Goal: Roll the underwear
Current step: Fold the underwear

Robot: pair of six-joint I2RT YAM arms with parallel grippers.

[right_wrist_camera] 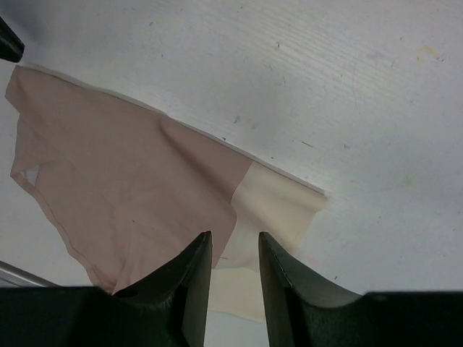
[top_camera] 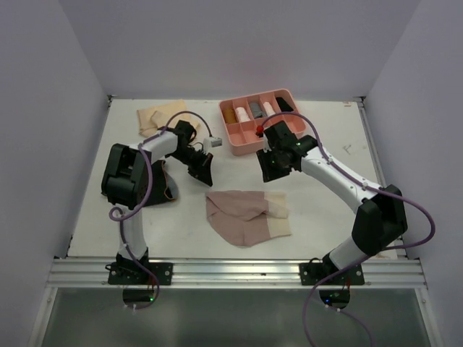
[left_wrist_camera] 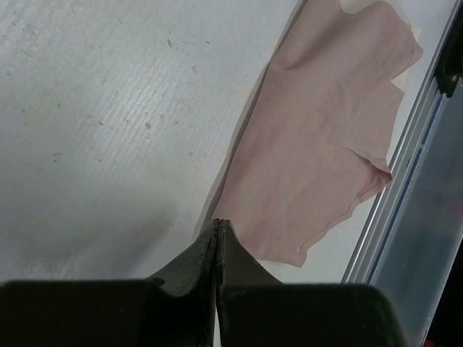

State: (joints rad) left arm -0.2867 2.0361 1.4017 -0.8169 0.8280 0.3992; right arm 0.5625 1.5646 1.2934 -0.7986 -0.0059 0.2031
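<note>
The dusty pink underwear [top_camera: 242, 217] with cream patches [right_wrist_camera: 278, 206] lies partly folded on the white table, front centre. My left gripper [top_camera: 205, 170] hovers above its far left edge, shut with nothing between the fingers; in the left wrist view the tips [left_wrist_camera: 218, 223] meet just over the cloth [left_wrist_camera: 325, 130]. My right gripper [top_camera: 273, 170] hangs open above the garment's far right; its tips [right_wrist_camera: 235, 238] frame the seam between pink cloth [right_wrist_camera: 123, 181] and cream. The pale tan underwear [top_camera: 155, 116] lies at the back left. A black one [top_camera: 165, 186] shows partly under the left arm.
A pink divided tray [top_camera: 230, 134] with several rolled items stands at the back centre, just behind the right gripper. An aluminium rail [top_camera: 239, 271] runs along the near table edge, also seen close to the pink garment in the left wrist view [left_wrist_camera: 405, 181]. Grey walls enclose three sides.
</note>
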